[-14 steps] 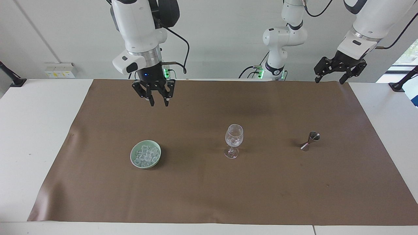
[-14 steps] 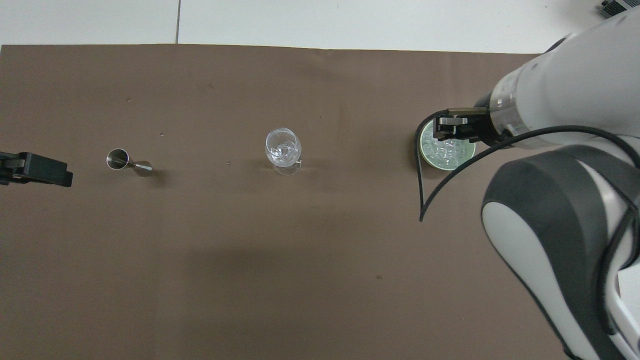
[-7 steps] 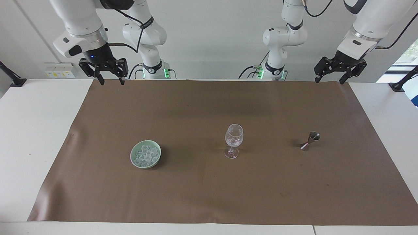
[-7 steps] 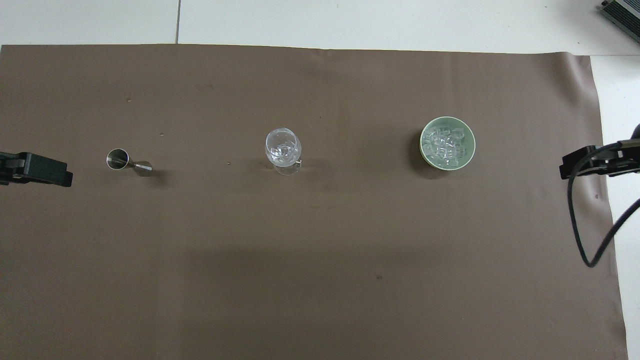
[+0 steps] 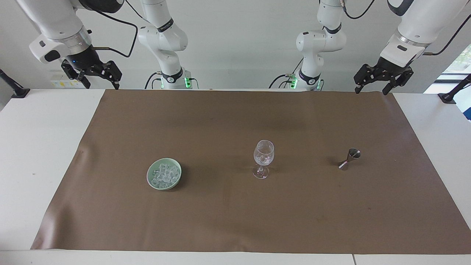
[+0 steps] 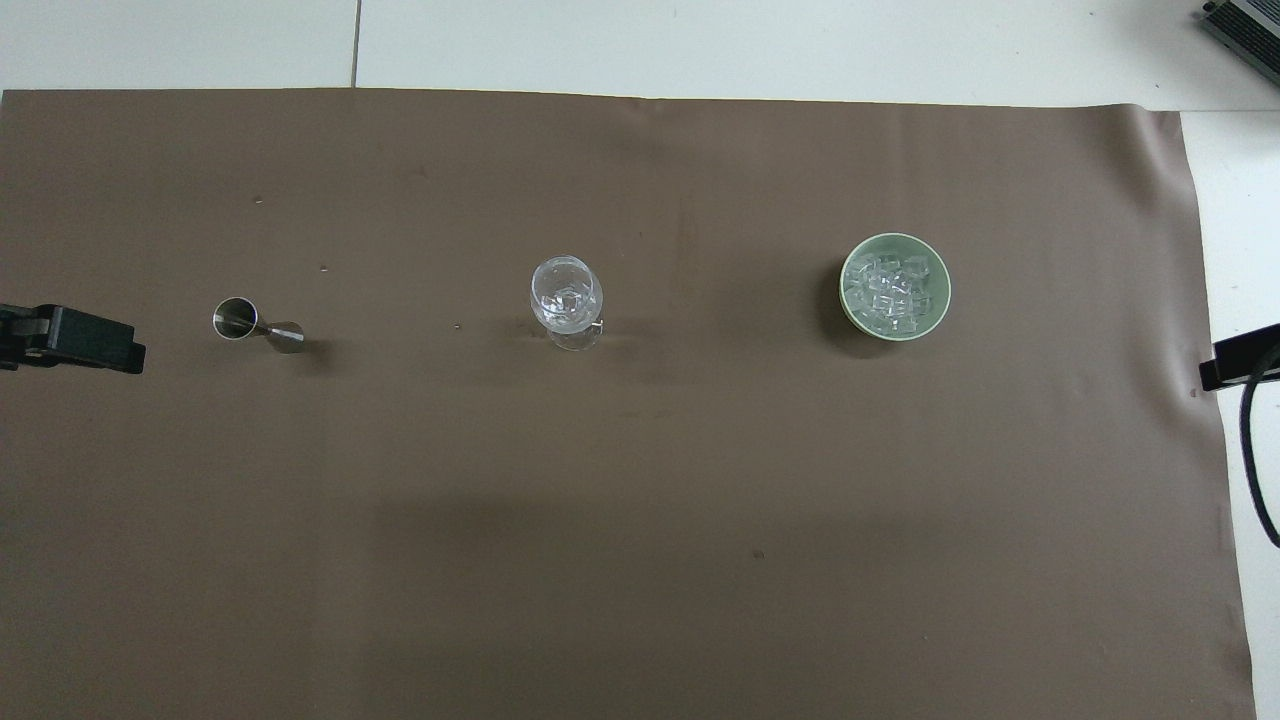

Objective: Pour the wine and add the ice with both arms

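A white tabletop [image 5: 44, 147] carries a brown mat [image 5: 239, 206] under a plain pale wall.

My right tool [image 5: 98, 78] hangs at the upper left of the facing frame, raised over the white corner just off the mat's edge, its fingers apart and holding nothing. In the overhead frame only a black sliver of it shows at the right edge [image 6: 1238, 356]. My left tool [image 5: 371, 86] hangs at the upper right of the facing frame, over the mat's corner, fingers likewise apart and empty; overhead it pokes in at the left edge [image 6: 70, 338].

Lower in the facing frame, three things stand in a row across the mat's middle. The ice [image 5: 164, 174] is heaped in a pale green bowl [image 5: 151, 180] at centre left. A wine glass [image 5: 263, 158] stands upright at the centre, with clear bits in its bowl. A small metal jigger [image 5: 349, 159] sits at centre right, upright, well apart from the glass.
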### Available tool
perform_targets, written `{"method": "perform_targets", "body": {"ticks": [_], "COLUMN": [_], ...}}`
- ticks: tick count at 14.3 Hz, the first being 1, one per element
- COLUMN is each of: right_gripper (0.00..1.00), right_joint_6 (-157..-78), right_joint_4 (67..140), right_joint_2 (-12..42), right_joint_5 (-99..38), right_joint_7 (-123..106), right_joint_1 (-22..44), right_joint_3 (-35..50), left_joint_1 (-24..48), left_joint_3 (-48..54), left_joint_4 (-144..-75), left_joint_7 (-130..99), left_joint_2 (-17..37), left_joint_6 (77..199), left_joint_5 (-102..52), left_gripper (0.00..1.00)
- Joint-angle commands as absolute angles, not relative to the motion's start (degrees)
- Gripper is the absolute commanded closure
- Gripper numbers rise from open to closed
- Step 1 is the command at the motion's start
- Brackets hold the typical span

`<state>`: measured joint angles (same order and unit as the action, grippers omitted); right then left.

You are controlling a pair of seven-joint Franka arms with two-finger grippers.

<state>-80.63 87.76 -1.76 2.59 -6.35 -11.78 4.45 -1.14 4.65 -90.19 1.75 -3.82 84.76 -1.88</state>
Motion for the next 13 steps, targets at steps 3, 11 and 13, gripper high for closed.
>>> {"method": "perform_targets", "body": {"ticks": [3, 11, 13], "right_gripper": [0.00, 0.00, 0.00], "right_joint_6": [-81.39, -82.26, -83.05], "right_joint_4": [90.00, 89.38, 89.30], "right_joint_2": [-3.87, -4.13, -4.04], "right_joint_5": [2.37, 1.76, 1.32], "right_joint_7": [-7.73, -7.65, -7.73], "right_joint_1": [-12.04, -12.04, -12.04], "right_joint_3": [4.40, 4.30, 4.39], "left_joint_1": [-1.32, -1.32, -1.32], "left_joint_3": [4.57, 4.57, 4.57], "left_joint_4": [-89.65, -89.65, -89.65], "left_joint_7": [1.93, 1.93, 1.93], "left_joint_2": [-4.13, -4.13, -4.13], "left_joint_6": [84.11, 84.11, 84.11], "left_joint_5": [-2.46, -2.46, -2.46], "left_gripper": [0.00, 0.00, 0.00]}}
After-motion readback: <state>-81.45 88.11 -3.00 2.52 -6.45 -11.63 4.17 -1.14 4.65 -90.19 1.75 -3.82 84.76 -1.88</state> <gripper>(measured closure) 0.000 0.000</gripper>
